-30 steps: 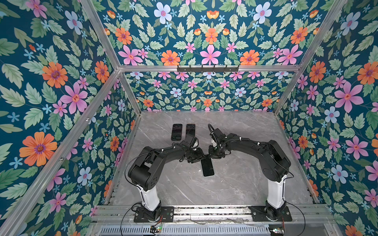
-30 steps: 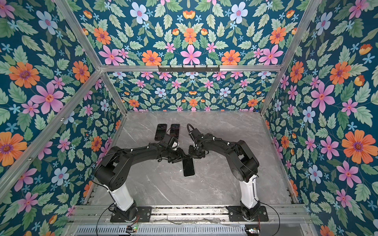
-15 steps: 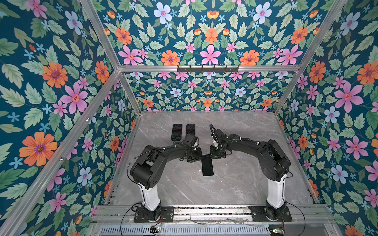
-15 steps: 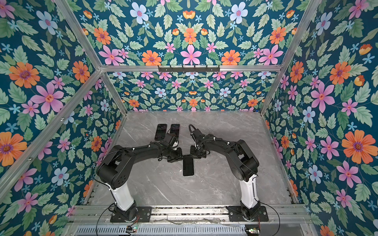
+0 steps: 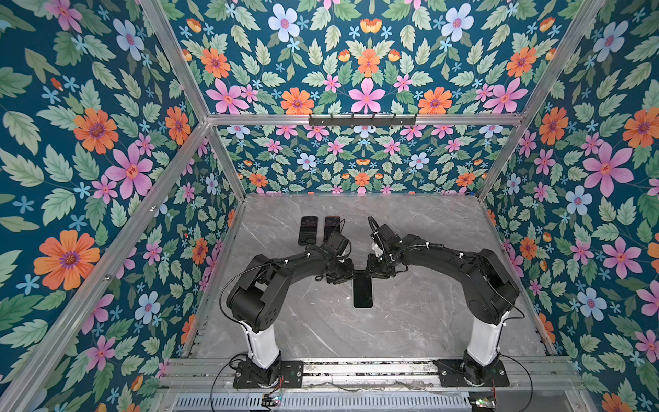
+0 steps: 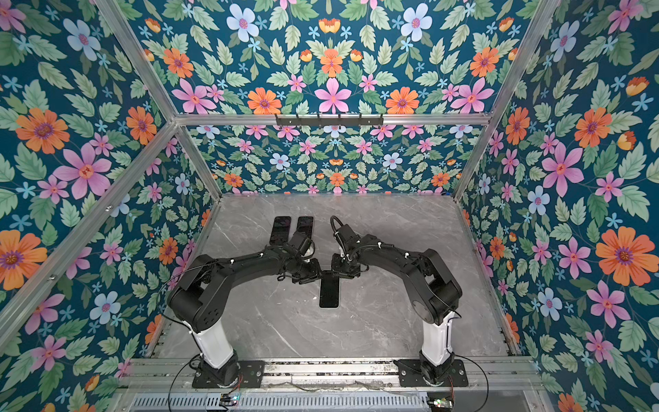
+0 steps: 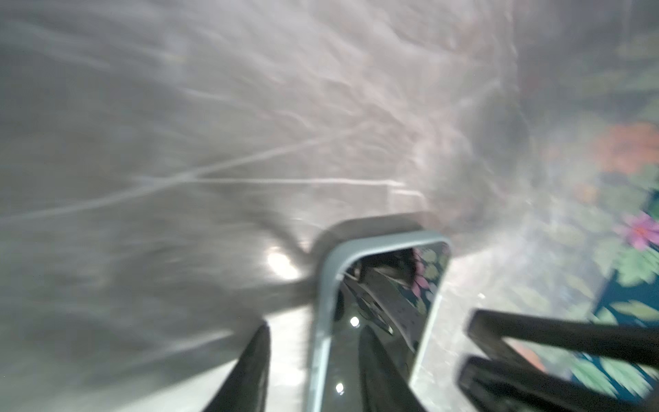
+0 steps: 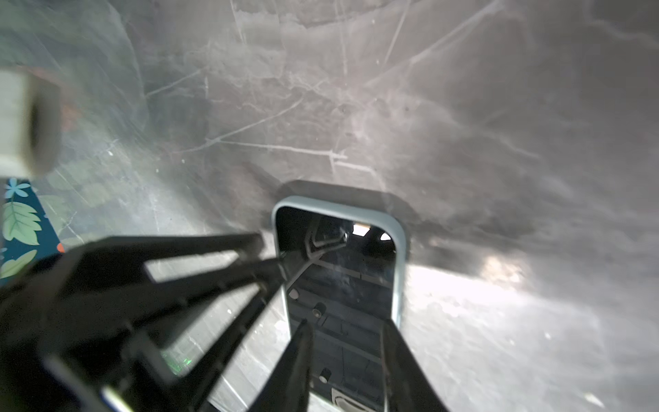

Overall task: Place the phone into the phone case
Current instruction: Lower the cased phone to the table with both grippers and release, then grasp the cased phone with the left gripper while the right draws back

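Note:
The phone (image 5: 363, 290) (image 6: 329, 290) lies flat mid-table, screen up. Its dark glass (image 8: 342, 285) sits inside the pale blue phone case; the case rim (image 8: 338, 205) (image 7: 326, 285) wraps the corners that show. Both grippers are low at the phone's far end. My left gripper (image 5: 347, 276) (image 7: 315, 328) is open and straddles one long edge of the case, one finger on the table and one over the screen. My right gripper (image 5: 374, 273) (image 8: 346, 323) is open, with both fingers just above the screen. Whether any finger touches the glass I cannot tell.
Two more dark phones (image 5: 308, 230) (image 5: 331, 228) lie side by side at the back left of the grey marble table (image 5: 428, 321). Flowered walls close in the table on three sides. The two grippers are very close to each other.
The phone has turned slightly and now lies straighter on the table. Both grippers have stayed at its far end, shifting only a little.

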Available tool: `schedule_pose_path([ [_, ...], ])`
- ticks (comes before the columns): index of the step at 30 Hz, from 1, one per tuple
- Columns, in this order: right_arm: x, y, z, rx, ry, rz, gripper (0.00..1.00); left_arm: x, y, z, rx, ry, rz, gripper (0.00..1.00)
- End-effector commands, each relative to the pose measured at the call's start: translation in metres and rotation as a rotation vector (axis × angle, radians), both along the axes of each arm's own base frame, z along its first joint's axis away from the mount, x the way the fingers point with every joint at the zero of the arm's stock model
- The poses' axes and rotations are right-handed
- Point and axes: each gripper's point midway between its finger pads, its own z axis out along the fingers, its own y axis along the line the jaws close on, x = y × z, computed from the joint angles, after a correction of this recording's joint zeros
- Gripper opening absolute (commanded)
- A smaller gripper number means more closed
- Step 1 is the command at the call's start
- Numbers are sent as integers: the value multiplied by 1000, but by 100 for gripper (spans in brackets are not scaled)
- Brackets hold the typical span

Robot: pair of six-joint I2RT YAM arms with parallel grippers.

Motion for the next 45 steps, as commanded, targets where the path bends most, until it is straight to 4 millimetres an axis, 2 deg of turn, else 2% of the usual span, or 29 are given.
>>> schedule_pose_path([
  [1,-3,-20,3,-64,-60,-17,39,-10,15,3,113,13,35,53],
  [6,-14,-46,2,-89,-118,-57,43,-25,0,11,182,10,18,70],
  [7,-15,-50,10,-85,-141,-63,45,-26,-3,12,189,10,18,73],
  [10,-25,-68,11,-123,-164,-81,53,-32,-13,15,197,6,18,89],
  [13,-35,-83,11,-121,-172,-104,60,-36,-22,15,205,9,18,97],
  [18,-46,-98,14,-111,-220,-134,77,-52,-32,-2,263,59,3,97],
  [21,-51,-102,11,-110,-226,-136,81,-52,-40,-5,275,63,4,99],
  [27,-62,-105,-5,-100,-195,-143,81,-58,-43,-13,294,84,14,100],
  [34,-62,-102,-14,-96,-173,-137,82,-60,-43,-20,373,104,-2,100],
  [41,-61,-99,-16,-98,-162,-130,81,-68,-43,-27,399,126,-1,96],
  [45,-61,-99,-17,-99,-155,-130,81,-81,-44,-27,415,152,-22,93],
])
